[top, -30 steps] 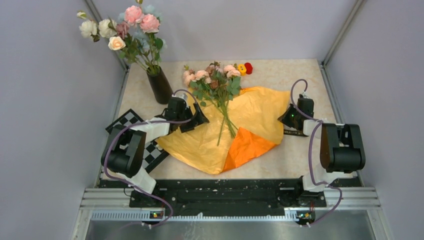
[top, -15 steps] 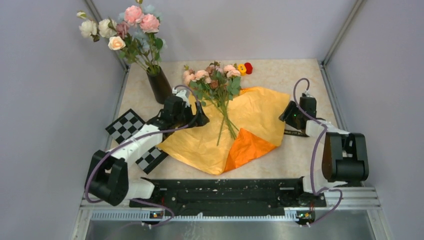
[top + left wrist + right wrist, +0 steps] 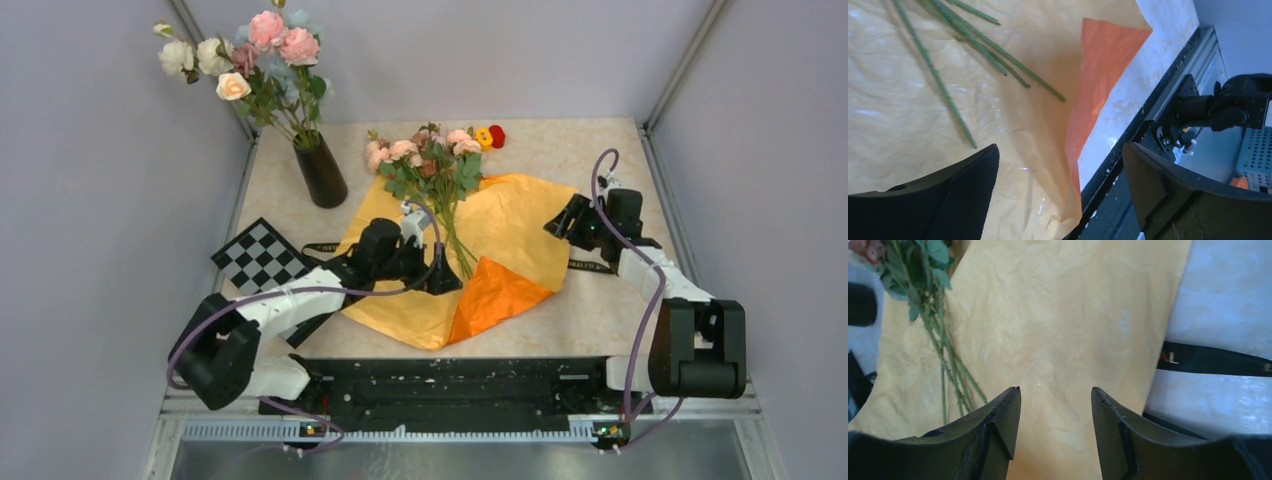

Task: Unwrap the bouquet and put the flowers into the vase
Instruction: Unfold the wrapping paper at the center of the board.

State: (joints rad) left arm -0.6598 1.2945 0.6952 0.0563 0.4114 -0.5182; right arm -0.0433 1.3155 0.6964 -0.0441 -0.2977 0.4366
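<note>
The bouquet lies unwrapped. Its shiny orange paper (image 3: 510,225) is spread flat mid-table, and the flowers (image 3: 425,160) rest on it with their stems (image 3: 455,245) pointing toward me. The black vase (image 3: 322,172) stands at the back left, apart from both arms. My left gripper (image 3: 443,280) hovers open over the paper just short of the stem ends (image 3: 973,42), with nothing between its fingers. My right gripper (image 3: 556,224) is open above the paper's right part (image 3: 1063,315) and holds nothing.
A taller white-and-pink bunch (image 3: 255,60) fills the vase. The black ribbon (image 3: 1218,359) lies on the table by the paper's right edge. A checkerboard card (image 3: 262,255) sits at the left. Small yellow and red heads (image 3: 490,136) lie behind the flowers.
My left arm swung from beside the vase to the right and nearer, out over the paper. My right gripper went from shut to open and lifted slightly over the paper's right edge.
</note>
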